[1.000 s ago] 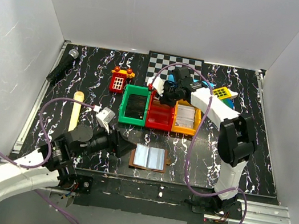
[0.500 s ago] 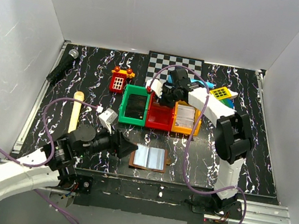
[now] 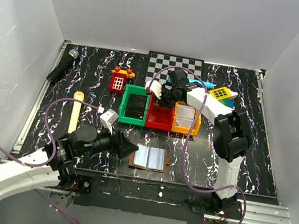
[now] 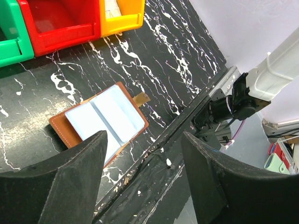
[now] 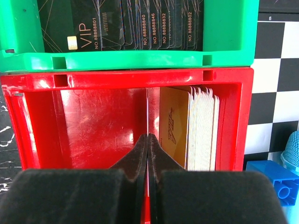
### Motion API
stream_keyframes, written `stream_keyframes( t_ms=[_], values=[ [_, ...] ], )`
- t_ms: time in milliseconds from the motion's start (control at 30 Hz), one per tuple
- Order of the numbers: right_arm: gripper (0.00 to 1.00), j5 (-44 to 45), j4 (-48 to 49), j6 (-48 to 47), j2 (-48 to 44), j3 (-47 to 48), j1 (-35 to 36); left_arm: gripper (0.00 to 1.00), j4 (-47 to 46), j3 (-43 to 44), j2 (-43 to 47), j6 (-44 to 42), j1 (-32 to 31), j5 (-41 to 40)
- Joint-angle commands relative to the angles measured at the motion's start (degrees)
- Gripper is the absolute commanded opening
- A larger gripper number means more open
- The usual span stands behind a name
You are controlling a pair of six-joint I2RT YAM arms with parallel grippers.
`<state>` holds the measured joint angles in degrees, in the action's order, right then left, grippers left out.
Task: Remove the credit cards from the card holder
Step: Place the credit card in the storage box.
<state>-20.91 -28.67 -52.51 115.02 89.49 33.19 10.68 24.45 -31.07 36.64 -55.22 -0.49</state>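
Note:
The brown card holder [image 3: 150, 158] lies open near the table's front edge, its pale blue-grey panels up; it also shows in the left wrist view [image 4: 105, 119]. My left gripper [image 3: 128, 150] is open and empty just left of it, its tips [image 4: 144, 134] over its near edge. My right gripper [image 3: 161, 96] hangs over the red bin [image 3: 159, 122] and is shut [image 5: 147, 136] on a thin card [image 5: 147, 112] seen edge-on. A stack of gold and white cards [image 5: 196, 126] stands in the red bin [image 5: 93, 121]. Black VIP cards [image 5: 117, 23] fill the green bin [image 5: 140, 59].
A green bin [image 3: 134, 105] and a yellow bin [image 3: 186, 118] flank the red one. A checkerboard [image 3: 175, 64], a red toy [image 3: 119, 80], a microphone [image 3: 62, 66], a wooden stick [image 3: 75, 112] and a yellow keypad [image 3: 222, 93] lie around.
My left gripper has barely moved, still close to the card holder. My right gripper has shifted slightly down over the bins.

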Motion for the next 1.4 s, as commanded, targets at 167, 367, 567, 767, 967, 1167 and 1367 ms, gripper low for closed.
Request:
stream_keyframes(
  t_ms=[167,367,567,767,967,1167,1367],
  values=[
    [0.01,1.57,0.45,-0.58,1.52,2.70,0.74,0.63,-1.89,-1.24,-0.75,0.62,0.29,0.49],
    [0.01,2.89,0.63,-0.49,2.75,3.76,1.26,0.63,-1.89,-1.42,-1.10,0.71,0.29,0.49],
    [0.01,2.89,0.72,-0.14,3.89,4.64,1.35,0.64,-2.06,-1.95,-0.75,1.06,0.29,0.49],
    [0.01,3.06,0.80,0.39,3.81,4.37,1.35,0.64,-2.33,-1.95,-1.10,0.97,0.29,0.49],
    [0.11,4.99,2.56,1.45,3.19,3.67,1.35,0.64,-2.59,-1.95,-1.27,0.97,0.29,2.25],
    [0.21,7.28,4.06,2.24,2.58,3.76,1.35,0.64,-2.59,-2.21,-0.75,1.06,0.29,2.25],
    [0.26,8.86,5.11,3.20,2.05,4.20,1.44,0.63,-2.77,-2.30,-0.83,1.15,0.29,2.43]
  ],
)
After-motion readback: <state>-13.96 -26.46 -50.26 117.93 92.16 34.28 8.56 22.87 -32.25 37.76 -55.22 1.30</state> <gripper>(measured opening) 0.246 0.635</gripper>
